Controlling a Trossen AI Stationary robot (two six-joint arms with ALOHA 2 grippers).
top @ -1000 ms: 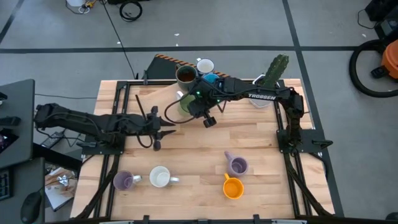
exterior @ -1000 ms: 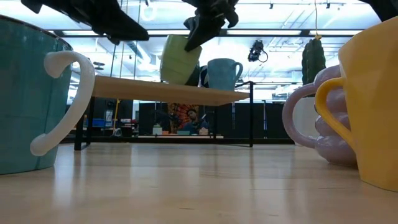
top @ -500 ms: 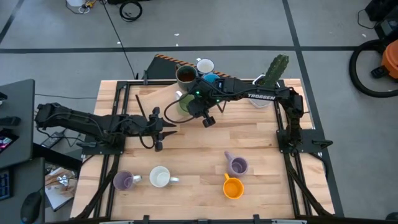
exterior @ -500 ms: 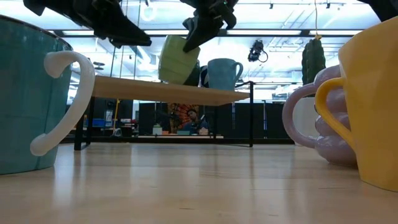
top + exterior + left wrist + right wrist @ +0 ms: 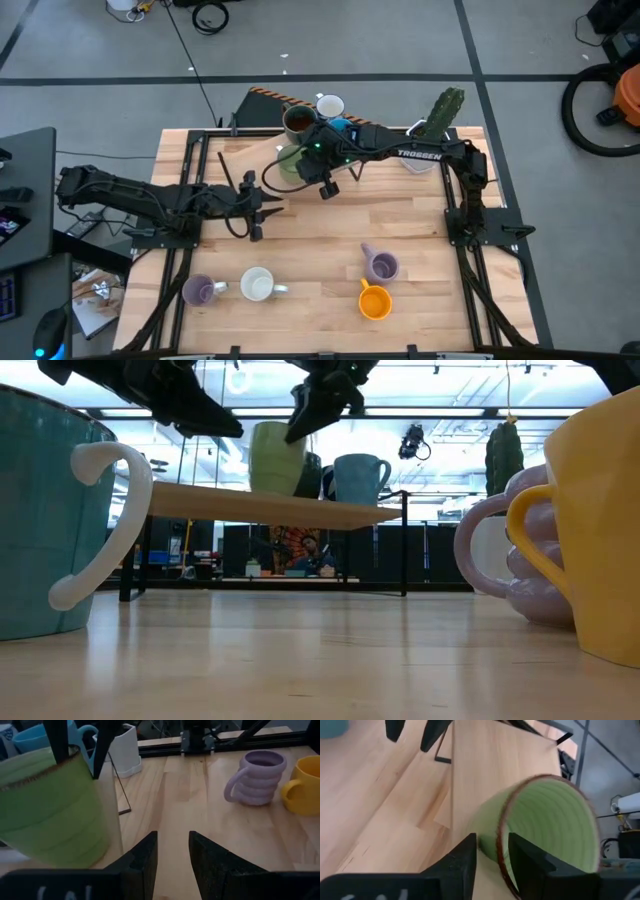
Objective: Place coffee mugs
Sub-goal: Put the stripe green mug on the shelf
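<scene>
Green mug [image 5: 540, 827] upright on shelf [image 5: 270, 508]; right pincer [image 5: 492, 852] straddles rim, seemingly loosened.

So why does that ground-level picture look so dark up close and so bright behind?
Low view: ceiling lights backlight the shelf, so the ribbed green ceramic mug and the arms read dark; the nearby yellow mug looms oversized. Right wrist view: the green mug's rim is motion-blurred.

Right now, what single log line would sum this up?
right gripper: open, beside green mug | mug: upright on shelf | left gripper: waiting, empty
</scene>
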